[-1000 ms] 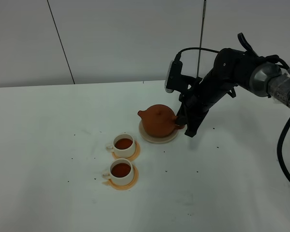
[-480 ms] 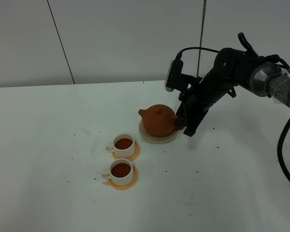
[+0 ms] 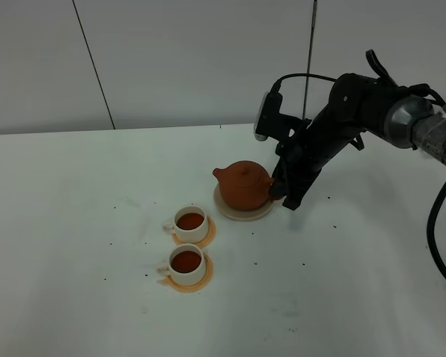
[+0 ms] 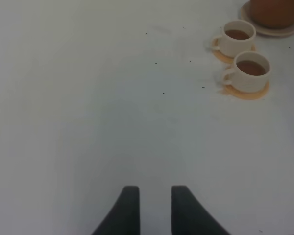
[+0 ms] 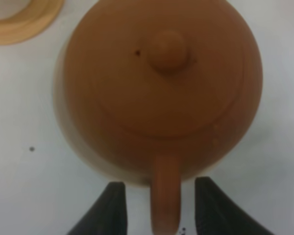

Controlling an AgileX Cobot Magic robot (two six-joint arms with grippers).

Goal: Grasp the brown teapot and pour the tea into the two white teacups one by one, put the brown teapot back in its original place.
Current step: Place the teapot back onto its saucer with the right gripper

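Brown teapot (image 3: 244, 185) now released, upright

Black jointed arm (image 3: 334, 126), silver link, looping black cable, dark tapered pincer (image 5: 158, 210) fingers.

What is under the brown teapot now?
The teapot stands on a flat cream trivet. Only the trivet's rim shows around the pot; its middle is covered, so whether anything else lies beneath cannot be seen.

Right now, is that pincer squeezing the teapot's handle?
No, in the right wrist view the right pincer stands open, with a gap between each finger and the handle of the teapot.
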